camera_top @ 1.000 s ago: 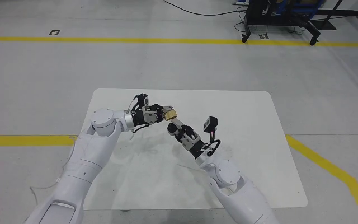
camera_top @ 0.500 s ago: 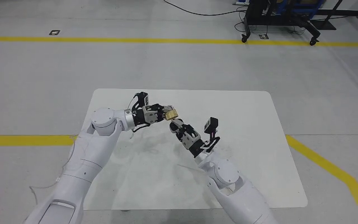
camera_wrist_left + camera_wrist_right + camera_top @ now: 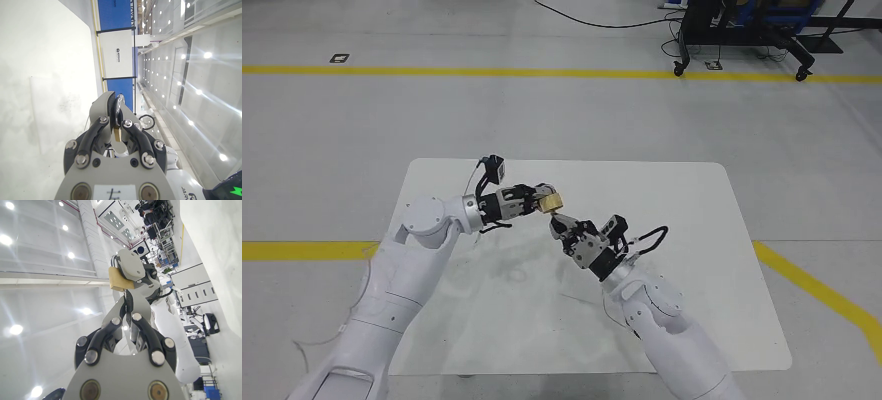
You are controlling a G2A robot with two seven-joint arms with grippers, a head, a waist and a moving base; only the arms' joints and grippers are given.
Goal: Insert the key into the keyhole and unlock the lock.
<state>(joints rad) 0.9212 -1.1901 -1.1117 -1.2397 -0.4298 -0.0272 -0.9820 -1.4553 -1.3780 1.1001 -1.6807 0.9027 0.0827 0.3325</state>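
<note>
One key (image 3: pixel 124 292) nearer one lock (image 3: pixel 121 280)

The lock (image 3: pixel 551 201) hangs over the far half of the worktop (image 3: pixel 692 210), near its middle. It is clamped by its shackle in the left pincer (image 3: pixel 539 199), which comes in from the left. The right pincer (image 3: pixel 560 225) sits just in front of the lock and slightly to its right, gripping the key (image 3: pixel 124 294). The key's tip meets the end of the lock opposite the shackle. A wheeled stand (image 3: pixel 742 35) is on the floor well behind the worktop, to the right.
</note>
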